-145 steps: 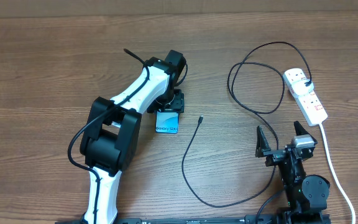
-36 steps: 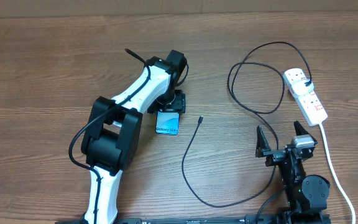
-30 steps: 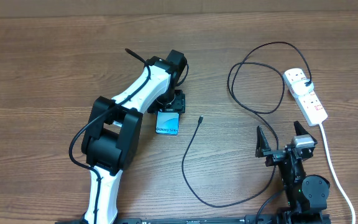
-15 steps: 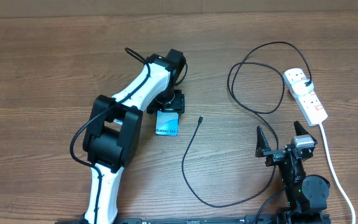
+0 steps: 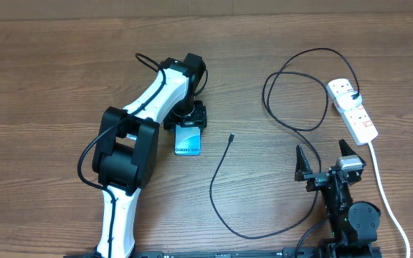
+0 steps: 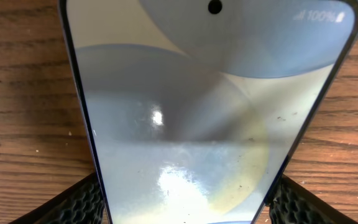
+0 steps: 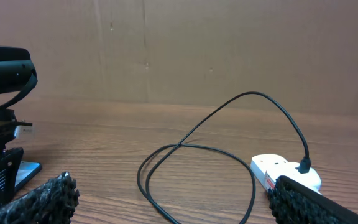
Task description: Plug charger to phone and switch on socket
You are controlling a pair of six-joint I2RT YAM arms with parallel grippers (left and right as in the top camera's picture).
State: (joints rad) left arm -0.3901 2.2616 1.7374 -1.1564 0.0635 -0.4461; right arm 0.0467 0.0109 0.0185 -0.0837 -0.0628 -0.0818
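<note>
The phone [image 5: 188, 140], blue screen up, lies flat on the table with its far end between the fingers of my left gripper [image 5: 190, 119]. In the left wrist view the phone [image 6: 210, 112] fills the frame and both pads [image 6: 79, 202] press its long edges, so the gripper is shut on it. The charger cable [image 5: 214, 186] loops across the table. Its small tip [image 5: 231, 136] lies free to the right of the phone, and its plug [image 5: 355, 97] sits in the white socket [image 5: 353, 109]. My right gripper [image 5: 323, 159] stands wide open and empty near the front edge, left of the socket [image 7: 278, 171].
The socket's thick white cord [image 5: 382, 186] runs down the right side to the front edge. A large loop of the charger cable [image 7: 197, 146] lies beyond my right gripper, left of the socket. A brown wall [image 7: 179, 50] backs the table.
My left arm has swung a little to the left, and the phone in its grip has shifted left and turned slightly with it. The right arm, cable and socket have not moved.
</note>
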